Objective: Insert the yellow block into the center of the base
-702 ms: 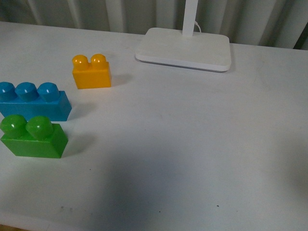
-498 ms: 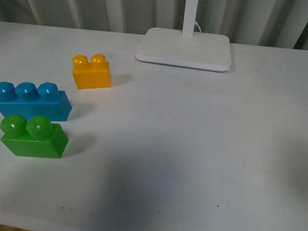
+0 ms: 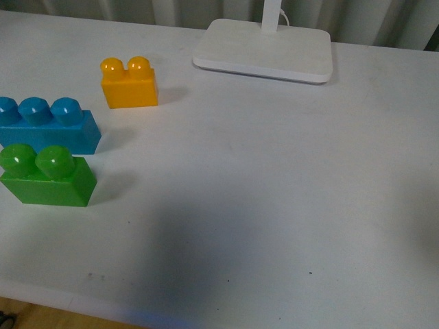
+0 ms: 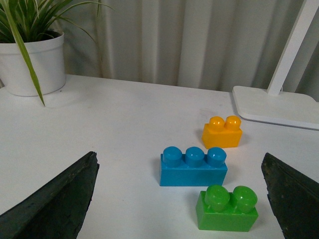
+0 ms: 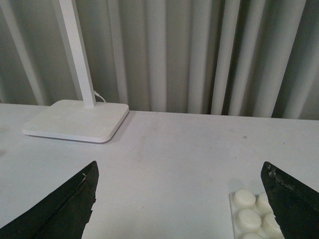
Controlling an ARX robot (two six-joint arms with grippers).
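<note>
1. The yellow block (image 3: pixel 129 83) stands upright on the bench (image 3: pixel 274 178), beyond the blue brick (image 3: pixel 48 127).
2. The base (image 5: pixel 251 214) lies on the bench, partly out of frame.
3. The left claw (image 4: pixel 178 164) and the right claw (image 5: pixel 178 169) both gape, gripping nothing.
4. A white pot (image 4: pixel 31 64) holds a leafy plant (image 4: pixel 22 20).

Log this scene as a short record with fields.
yellow block: standing free on the table, studs up
base: seen only in the right wrist view, partly cut off
blue brick: on table
green brick: on table, nearest the robot
lamp foot: far edge
left hand: open, empty
right hand: open, empty
task: block not yet inserted
</note>
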